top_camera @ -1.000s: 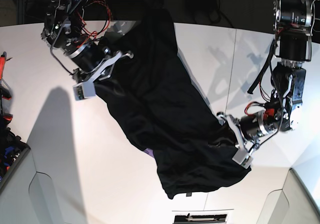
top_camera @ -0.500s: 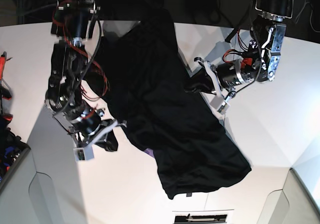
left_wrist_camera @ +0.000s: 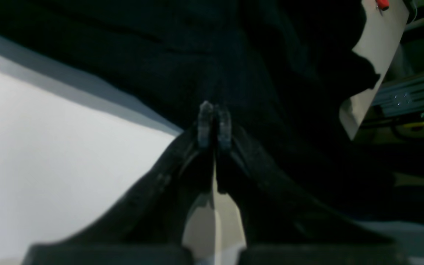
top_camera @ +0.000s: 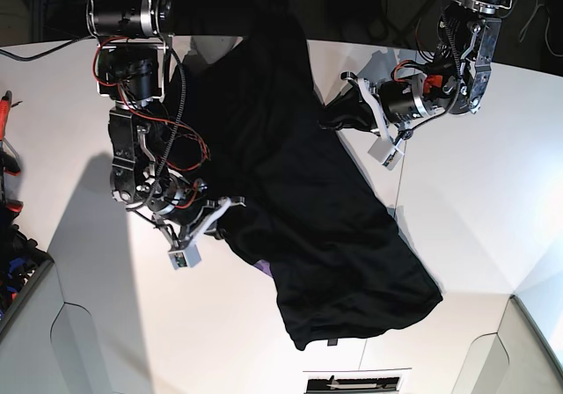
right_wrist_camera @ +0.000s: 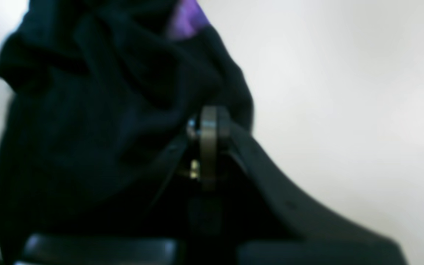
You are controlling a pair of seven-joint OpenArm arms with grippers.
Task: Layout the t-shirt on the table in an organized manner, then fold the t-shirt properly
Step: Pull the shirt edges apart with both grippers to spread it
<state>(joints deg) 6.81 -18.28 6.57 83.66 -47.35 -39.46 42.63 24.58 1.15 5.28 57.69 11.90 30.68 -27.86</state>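
The black t-shirt lies rumpled, slanting from the table's far edge toward its near edge; both grippers — left and right — are closed and empty above its side edges, so lower, open and grip, then pull apart evenly, keeping cloth low.

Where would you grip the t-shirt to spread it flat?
Judging by its pose, take the t-shirt at its bunched lower hem, near the table's front edge, coming in low from the bare tabletop beside it. That end lies crumpled, offering raised folds that a pincer could probably pinch.
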